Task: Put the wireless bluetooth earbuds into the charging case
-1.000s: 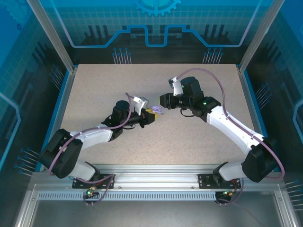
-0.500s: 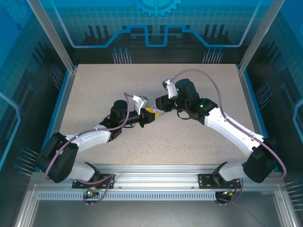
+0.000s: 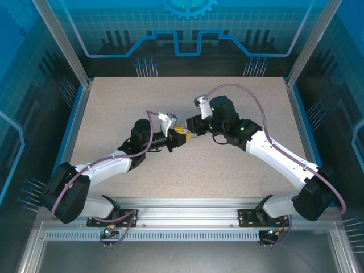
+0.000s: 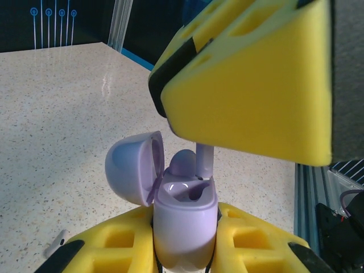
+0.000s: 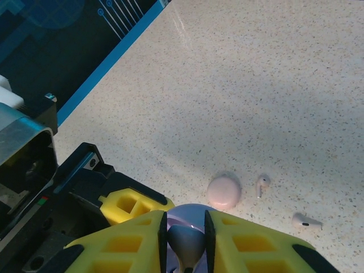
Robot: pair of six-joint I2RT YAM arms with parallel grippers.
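My left gripper (image 4: pixel 185 253) is shut on an upright purple charging case (image 4: pixel 185 219) whose lid (image 4: pixel 132 170) hangs open to the left. A purple earbud (image 4: pixel 203 161) stands stem-down at the case's right socket, held from above by my right gripper (image 5: pixel 186 242), whose jaws are shut on the bud's head (image 5: pixel 186 239). A second purple bud head (image 4: pixel 182 163) shows in the case behind it. In the top view both grippers meet mid-table, the left gripper (image 3: pixel 180 137) against the right gripper (image 3: pixel 192 131).
A closed pale pink case (image 5: pixel 223 191) lies on the table beyond my right gripper. Two pale pink earbuds (image 5: pixel 261 185) (image 5: pixel 307 222) lie loose to its right. The speckled table (image 3: pixel 114 108) is ringed by blue walls.
My right gripper has moved left and down with the purple earbud until it meets the case in my left gripper. The left gripper has risen slightly toward it.
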